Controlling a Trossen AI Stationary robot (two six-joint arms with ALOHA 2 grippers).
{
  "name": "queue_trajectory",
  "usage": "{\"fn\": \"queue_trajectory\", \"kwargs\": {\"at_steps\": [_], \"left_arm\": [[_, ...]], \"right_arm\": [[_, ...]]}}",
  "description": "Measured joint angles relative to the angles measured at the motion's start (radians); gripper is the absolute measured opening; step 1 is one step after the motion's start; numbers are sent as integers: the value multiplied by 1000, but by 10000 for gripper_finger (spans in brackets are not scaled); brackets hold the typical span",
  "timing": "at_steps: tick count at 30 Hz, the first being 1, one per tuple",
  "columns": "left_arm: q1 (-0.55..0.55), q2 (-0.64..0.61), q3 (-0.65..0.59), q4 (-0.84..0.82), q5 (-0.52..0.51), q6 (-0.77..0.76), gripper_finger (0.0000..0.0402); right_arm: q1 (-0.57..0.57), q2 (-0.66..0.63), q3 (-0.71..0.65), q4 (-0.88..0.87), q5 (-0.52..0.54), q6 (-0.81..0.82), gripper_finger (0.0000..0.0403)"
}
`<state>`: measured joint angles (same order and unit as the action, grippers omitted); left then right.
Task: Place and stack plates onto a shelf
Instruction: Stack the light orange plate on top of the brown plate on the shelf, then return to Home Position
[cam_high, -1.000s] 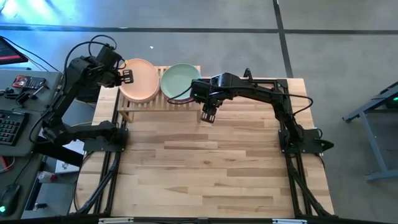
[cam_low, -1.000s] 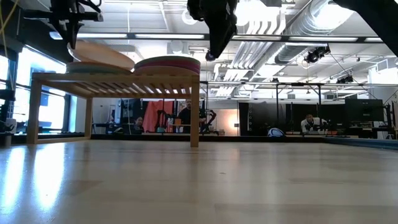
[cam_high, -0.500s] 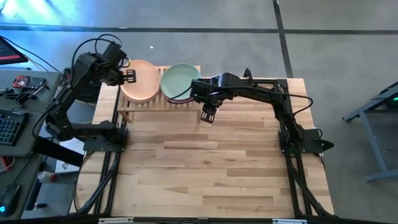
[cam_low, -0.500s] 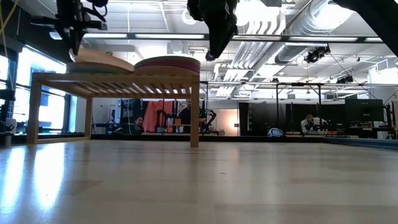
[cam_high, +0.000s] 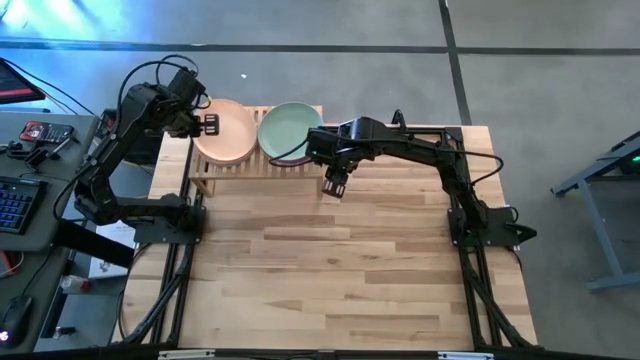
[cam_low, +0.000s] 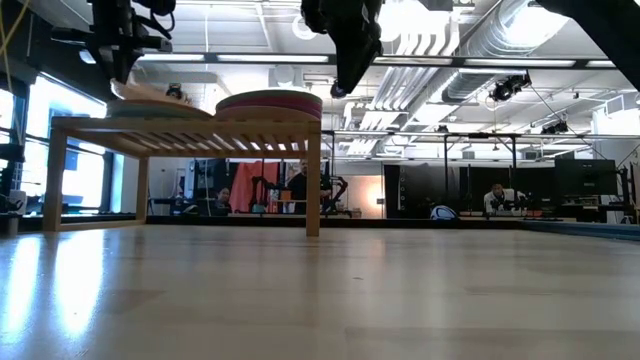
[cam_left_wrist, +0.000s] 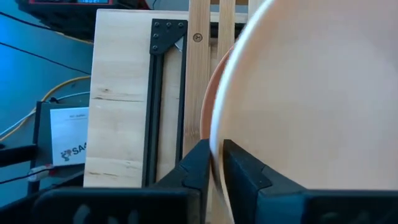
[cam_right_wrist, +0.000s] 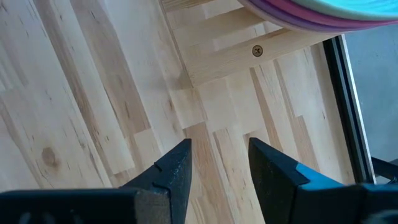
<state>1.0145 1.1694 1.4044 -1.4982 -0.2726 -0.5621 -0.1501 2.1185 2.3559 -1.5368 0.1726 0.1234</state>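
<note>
Shelf (cam_high: 262, 166): low light-wood slatted rack at the far-left part of the counter (cam_high: 340, 270); in the low view (cam_low: 185, 130) standing on legs, slatted top level.
Peach plate (cam_high: 225, 128): topmost on the left stack of the shelf; in the low view (cam_low: 160, 96) tilted, its left edge raised above the plates below, its right side down on the stack.
Left stack: under the peach plate, at least one greyish plate edge (cam_low: 150, 111) visible in the low view; count not readable.
Mint green plate (cam_high: 290, 133): topmost on the right stack, lying flat, just beside the peach plate.
Right stack: in the low view (cam_low: 270, 103) pink and magenta layers lying level; in the right wrist view purple and magenta rims (cam_right_wrist: 311, 18) overhanging the shelf corner.
Left gripper (cam_high: 207, 123): at the left rim of the peach plate; in the left wrist view (cam_left_wrist: 215, 163) fingers set narrowly on either side of the plate's rim (cam_left_wrist: 219, 118), a thin gap visible; whether still clamping or just released, cannot tell.
Right gripper (cam_high: 334, 187): hanging above the bare counter just in front of the shelf's right end; in the right wrist view (cam_right_wrist: 219, 163) fingers partly open, nothing between them, wood planks below.
Background: people (cam_low: 298, 187) far off in the room beyond the counter, seen under the shelf.
</note>
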Motion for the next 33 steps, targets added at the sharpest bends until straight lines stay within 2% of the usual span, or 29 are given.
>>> {"fn": "queue_trajectory", "kwargs": {"at_steps": [8, 20, 28, 33], "left_arm": [[0, 0, 0, -1, 0, -6, 73], [0, 0, 0, -2, 2, 46, 76], [-2, -12, 0, -2, 173, 179, 74], [-47, -45, 0, -1, 198, 181, 74]], "right_arm": [[0, 0, 0, 0, 0, 0, 135], [0, 0, 0, 0, 2, 0, 135], [0, 0, 0, 0, -6, -4, 135], [0, 0, 0, 3, -34, 1, 135]]}}
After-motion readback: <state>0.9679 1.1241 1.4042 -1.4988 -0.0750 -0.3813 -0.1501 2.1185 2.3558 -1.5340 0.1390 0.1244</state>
